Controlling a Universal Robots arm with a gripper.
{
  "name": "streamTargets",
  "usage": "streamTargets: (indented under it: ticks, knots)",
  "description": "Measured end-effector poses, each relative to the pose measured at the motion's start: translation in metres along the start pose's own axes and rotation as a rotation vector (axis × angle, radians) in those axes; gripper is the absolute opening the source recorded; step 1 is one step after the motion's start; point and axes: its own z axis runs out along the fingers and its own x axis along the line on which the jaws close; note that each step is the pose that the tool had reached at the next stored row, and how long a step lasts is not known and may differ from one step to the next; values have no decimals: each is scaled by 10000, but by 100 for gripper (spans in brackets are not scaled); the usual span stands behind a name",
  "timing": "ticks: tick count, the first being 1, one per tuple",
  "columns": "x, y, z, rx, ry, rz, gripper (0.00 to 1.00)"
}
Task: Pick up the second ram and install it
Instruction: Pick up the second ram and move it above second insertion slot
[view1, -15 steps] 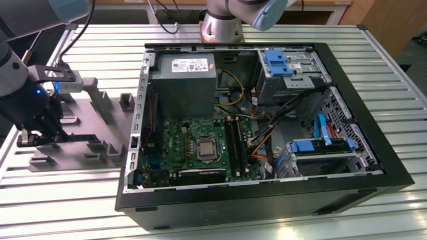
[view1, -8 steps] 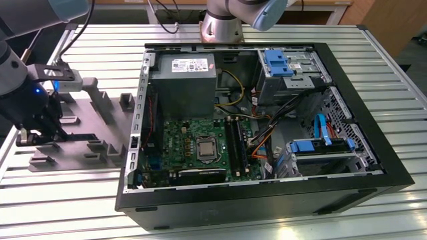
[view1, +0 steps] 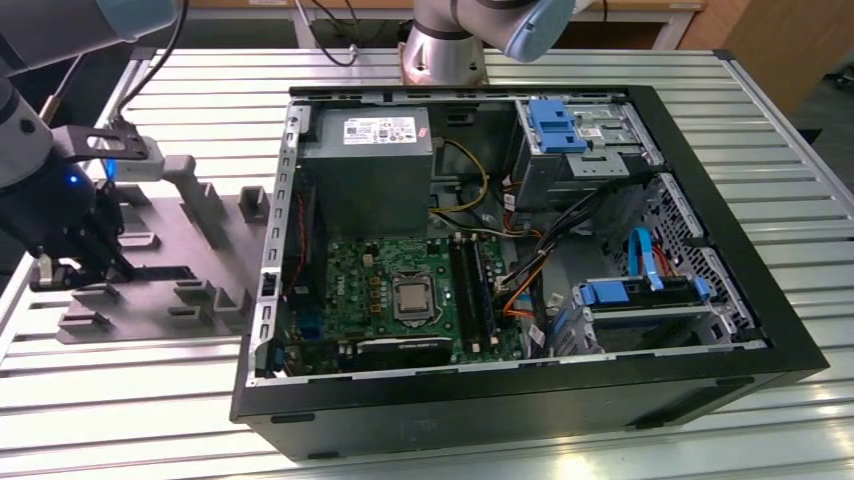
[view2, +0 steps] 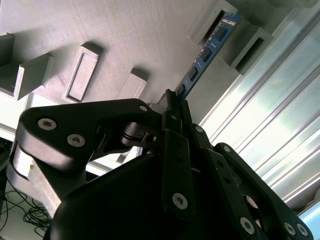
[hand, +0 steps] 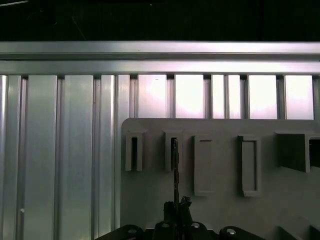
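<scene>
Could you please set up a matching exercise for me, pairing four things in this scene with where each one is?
Things:
1. second ram
2. grey holder plate
3. green motherboard
4. grey power supply

Places:
A. on the slatted table, to the exterior view's left of the computer case
B. flat on the case's floor, nearer the exterior camera
C. clamped in the gripper
D. inside the case, in a far corner beyond the motherboard

Pairs: 1-C, 2-A, 3-B, 4-D.
</scene>
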Motion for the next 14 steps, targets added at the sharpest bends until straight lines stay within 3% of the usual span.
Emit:
streamTargets:
  ticks: [14]
  knots:
    - [-1,1,-44,0,0,0,14]
